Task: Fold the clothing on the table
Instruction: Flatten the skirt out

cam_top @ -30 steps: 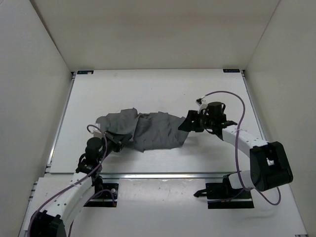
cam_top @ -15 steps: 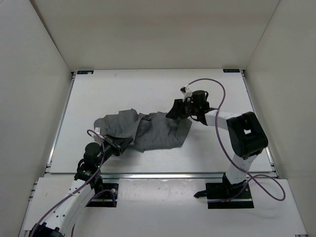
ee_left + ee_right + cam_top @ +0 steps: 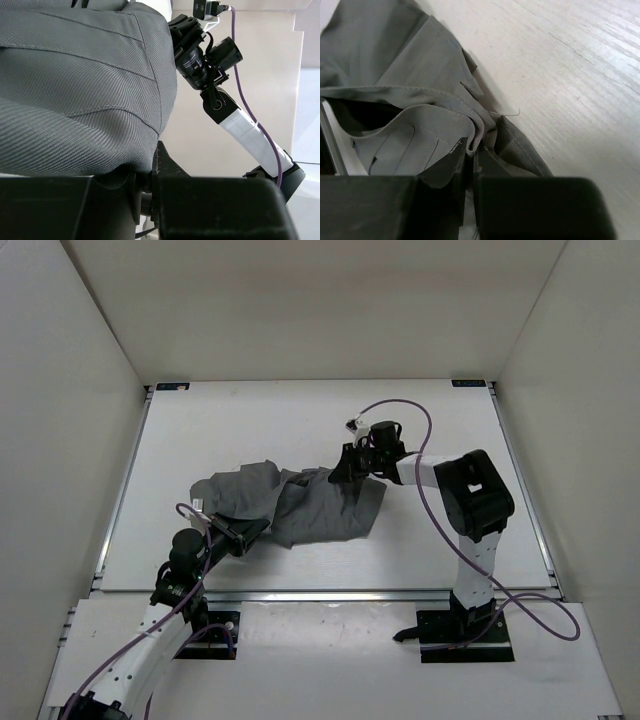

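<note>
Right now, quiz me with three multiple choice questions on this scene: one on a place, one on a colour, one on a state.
1. Where does the right gripper meet the clothing? A its near left edge; B its far right edge; C nowhere.
2. What colour is the clothing? A red; B blue; C grey.
3. The left gripper is: A shut on the clothing; B open wide; C out of view.
Answers: B, the top view shows it there; C, it is grey in every view; A, fabric sits clamped between its fingers.
</note>
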`<state>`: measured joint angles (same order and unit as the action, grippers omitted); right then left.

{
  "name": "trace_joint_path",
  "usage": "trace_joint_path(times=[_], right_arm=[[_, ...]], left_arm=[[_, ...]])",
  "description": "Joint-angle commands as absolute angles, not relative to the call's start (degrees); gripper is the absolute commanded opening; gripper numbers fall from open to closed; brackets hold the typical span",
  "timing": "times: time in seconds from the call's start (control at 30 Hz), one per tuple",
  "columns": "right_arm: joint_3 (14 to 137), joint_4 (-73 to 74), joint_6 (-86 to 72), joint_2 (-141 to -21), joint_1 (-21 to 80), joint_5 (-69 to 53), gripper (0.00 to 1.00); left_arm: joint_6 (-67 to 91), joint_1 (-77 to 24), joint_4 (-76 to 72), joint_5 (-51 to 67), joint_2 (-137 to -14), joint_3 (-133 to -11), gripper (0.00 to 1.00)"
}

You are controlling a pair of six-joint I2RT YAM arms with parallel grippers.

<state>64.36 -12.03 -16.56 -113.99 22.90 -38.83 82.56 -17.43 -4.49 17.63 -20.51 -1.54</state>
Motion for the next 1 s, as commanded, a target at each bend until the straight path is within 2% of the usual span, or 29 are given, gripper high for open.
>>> trace_joint_path(times=[0.0,0.13,0.33,0.5,0.7,0.73,0.97], right_arm=[[67.1,-12.5,-15.4,-112.7,22.4,-40.9,0.0],[68.5,-7.7,-12.0,-101.9,21.3,-35.5,0.0],[76.9,5.5,-4.8,-82.8,18.8,-29.8,0.0],[76.6,9.4,-3.8,-68.7,16.2,-33.4,0.0],[74.1,11.3,-4.8,-61.3,10.7,-37.8,0.0],[73.5,10.5,-5.8,-60.0,9.2,-41.7,0.01],[73.6,10.6,-9.2,-59.5,4.6,-47.1,0.0]], left_arm=[[82.4,-16.7,-5.1,18.4,-20.5,6.0,0.0],[76.7,-13.2,-4.4,16.0,-25.4,-2.8,0.0],[56.3,-10.6,8.3,11.9,-47.2,-44.4,0.0],[54.1,-9.7,10.2,15.4,-52.3,-59.7,0.0],[57.1,-9.6,9.1,19.3,-50.2,-58.4,0.0],[57.7,-9.7,8.6,20.2,-49.7,-57.1,0.0],[58.9,-9.5,7.3,23.3,-50.7,-57.3,0.0]])
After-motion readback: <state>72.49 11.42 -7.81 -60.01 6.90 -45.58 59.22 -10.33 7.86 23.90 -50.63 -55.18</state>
